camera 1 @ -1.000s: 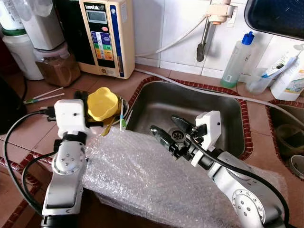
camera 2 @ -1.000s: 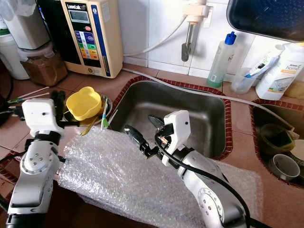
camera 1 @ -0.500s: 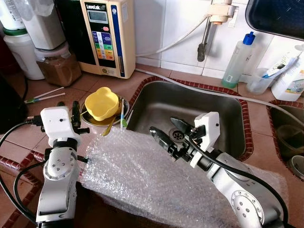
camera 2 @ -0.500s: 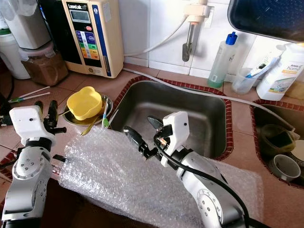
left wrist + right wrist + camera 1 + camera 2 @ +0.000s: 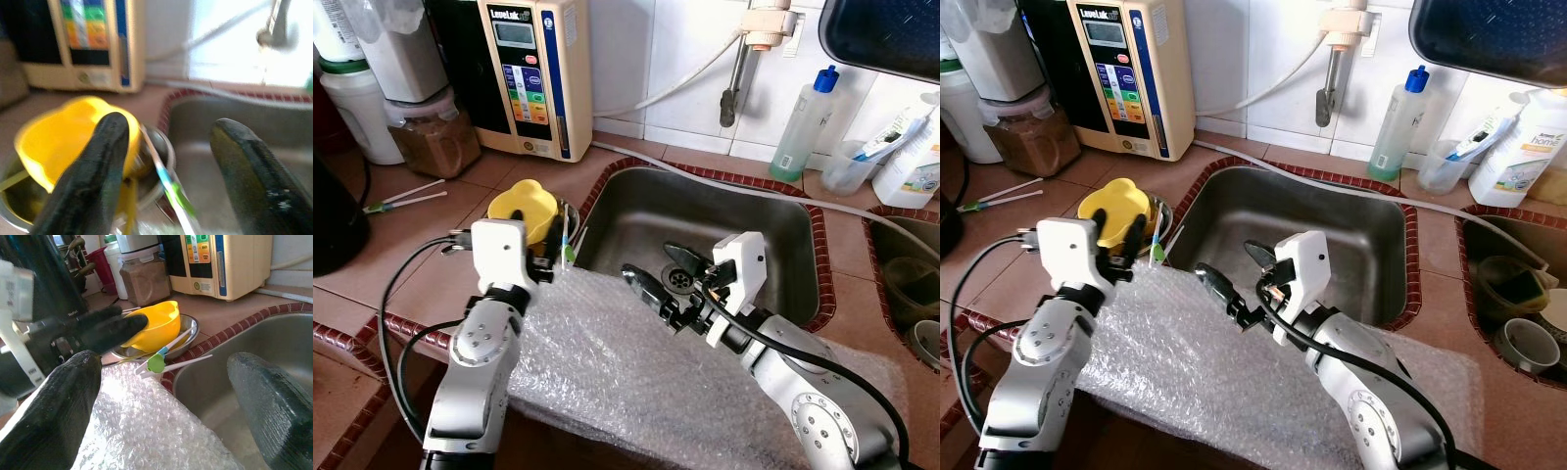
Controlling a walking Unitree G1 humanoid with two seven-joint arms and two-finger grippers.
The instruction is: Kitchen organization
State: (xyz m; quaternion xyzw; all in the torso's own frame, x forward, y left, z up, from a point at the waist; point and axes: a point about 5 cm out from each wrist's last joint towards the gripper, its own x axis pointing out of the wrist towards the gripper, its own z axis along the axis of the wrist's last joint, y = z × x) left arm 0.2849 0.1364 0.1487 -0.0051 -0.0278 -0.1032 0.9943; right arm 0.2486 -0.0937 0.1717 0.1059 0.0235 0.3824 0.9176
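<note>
A yellow bowl sits in a metal bowl on the tiled counter left of the steel sink. Thin green and blue utensils lean out of the metal bowl. A bubble wrap sheet lies over the counter's front edge. My left gripper is open just in front of the yellow bowl, its fingers nearly at the bowl's rim. Above the bubble wrap's far edge, by the sink, my right gripper is open and holds nothing.
A cream water machine and a jar of brown powder stand at the back left. The tap, a blue-capped bottle and other containers line the wall. A second basin with dishes is at the right.
My left arm has swung right and forward, bringing its open gripper up to the yellow bowl. The right arm has hardly moved.
</note>
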